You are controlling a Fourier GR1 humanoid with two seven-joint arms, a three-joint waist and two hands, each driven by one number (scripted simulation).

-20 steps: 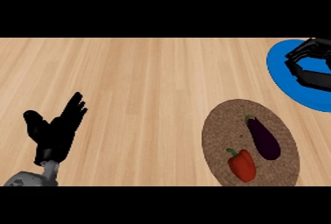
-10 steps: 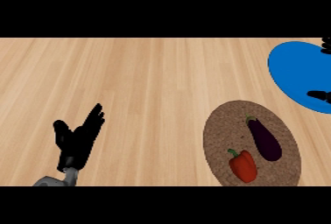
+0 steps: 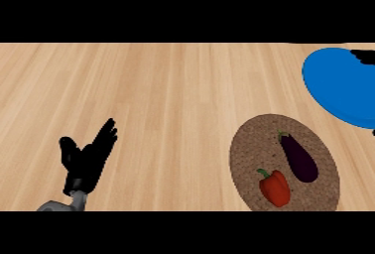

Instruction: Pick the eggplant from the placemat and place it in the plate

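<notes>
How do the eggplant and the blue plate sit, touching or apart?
Apart. The head view shows the eggplant lying on the placemat, with mat and bare counter between it and the blue plate.

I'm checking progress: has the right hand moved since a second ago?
Yes. The right hand has pulled away from over the blue plate toward the view's upper right edge; only a small part shows.

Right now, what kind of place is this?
Probably a kitchen: a wooden counter top, a round woven placemat holding an eggplant and a red pepper, and a blue plate nearby.
</notes>
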